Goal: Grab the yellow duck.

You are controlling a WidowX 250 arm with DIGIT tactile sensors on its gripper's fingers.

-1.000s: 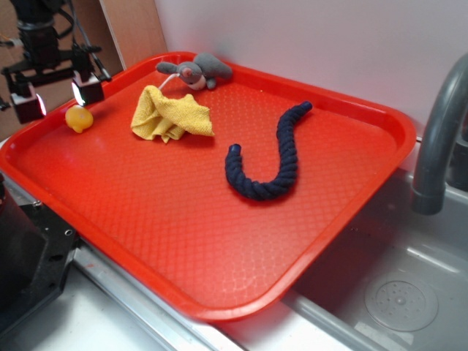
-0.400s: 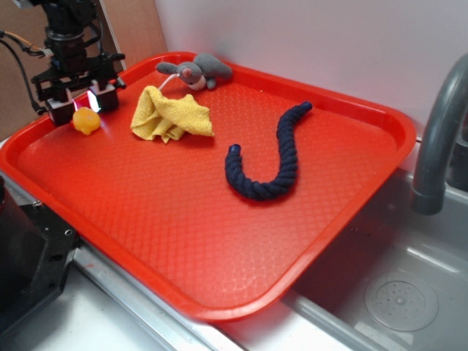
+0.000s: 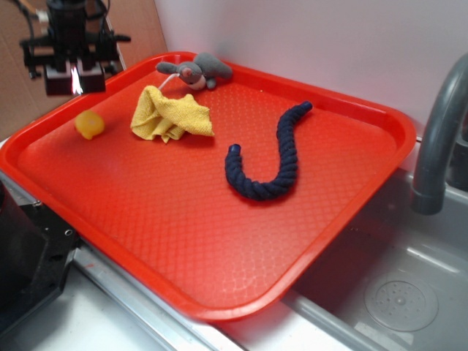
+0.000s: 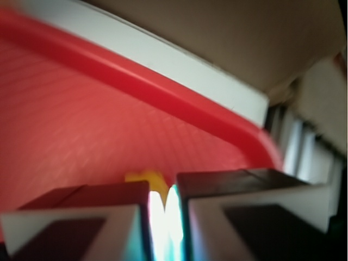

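Gripper [image 3: 72, 79] is hanging above the tray [image 3: 183, 219], jaws clenched and holding nothing.
Yellow duck [image 3: 89, 124] is sitting on the tray's far left corner, beside the cloth [image 3: 172, 113].

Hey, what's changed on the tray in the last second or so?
The gripper came in over the duck, dropped to it, and has now risen with its fingers almost together and nothing between them. The duck remains on the tray, nudged slightly toward its middle. The cloth, mouse and rope have not moved.
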